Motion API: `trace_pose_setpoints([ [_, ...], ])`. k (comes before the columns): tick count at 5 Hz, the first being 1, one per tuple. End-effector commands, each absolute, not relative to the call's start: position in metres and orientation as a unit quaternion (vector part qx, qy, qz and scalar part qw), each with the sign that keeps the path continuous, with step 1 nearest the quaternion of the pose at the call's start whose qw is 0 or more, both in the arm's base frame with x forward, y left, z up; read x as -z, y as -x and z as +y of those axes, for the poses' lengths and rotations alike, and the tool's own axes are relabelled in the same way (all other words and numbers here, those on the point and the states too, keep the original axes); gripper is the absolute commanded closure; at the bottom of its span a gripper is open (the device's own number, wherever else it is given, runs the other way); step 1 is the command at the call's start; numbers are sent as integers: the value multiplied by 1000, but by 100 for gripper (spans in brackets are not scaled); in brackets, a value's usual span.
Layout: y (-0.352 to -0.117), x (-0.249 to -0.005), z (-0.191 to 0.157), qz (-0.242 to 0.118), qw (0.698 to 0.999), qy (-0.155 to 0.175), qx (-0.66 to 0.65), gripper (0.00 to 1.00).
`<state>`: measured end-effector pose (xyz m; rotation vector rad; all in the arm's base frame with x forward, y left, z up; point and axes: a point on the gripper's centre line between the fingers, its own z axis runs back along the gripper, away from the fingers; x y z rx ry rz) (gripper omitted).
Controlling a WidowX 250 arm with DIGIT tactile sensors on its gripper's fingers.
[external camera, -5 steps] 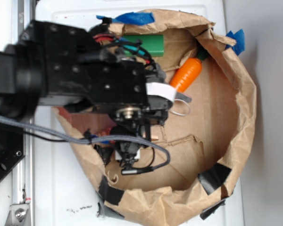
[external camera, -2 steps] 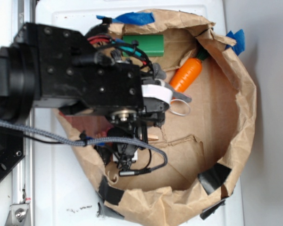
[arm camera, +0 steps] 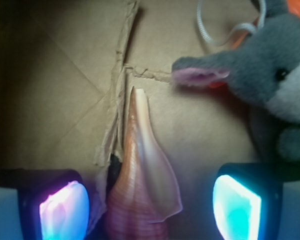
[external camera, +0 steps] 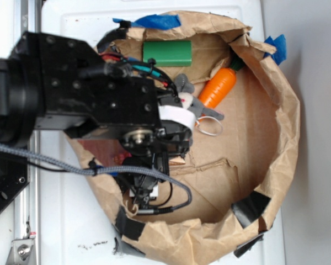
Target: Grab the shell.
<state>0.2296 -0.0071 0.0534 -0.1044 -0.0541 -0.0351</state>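
brown paper floor [arm camera: 60, 75] | shell [arm camera: 140, 185] between fingers | end effector [arm camera: 150, 205] spread, not touching

Shell [arm camera: 142, 190] between end effector [arm camera: 150, 202] fingers, plush toy [arm camera: 275, 95] right, carrot [external camera: 218, 87] beyond, all in paper bag [external camera: 281, 116]

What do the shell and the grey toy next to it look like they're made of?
The shell looks like hard natural shell: a glossy pinkish-cream lip and a finely ribbed tan body that catches the light. The grey toy looks like soft plush, going by its fuzzy nap, pink-lined ear and bead-like eye. Both sit on creased brown paper.
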Motion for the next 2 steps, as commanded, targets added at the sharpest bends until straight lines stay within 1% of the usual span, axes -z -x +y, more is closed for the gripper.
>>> trace_pose_setpoints([
  [1, -229, -35, -14, -4, 998, 54, 21, 0],
  [2, -226, -34, -15, -10, 998, 58, 29, 0],
])
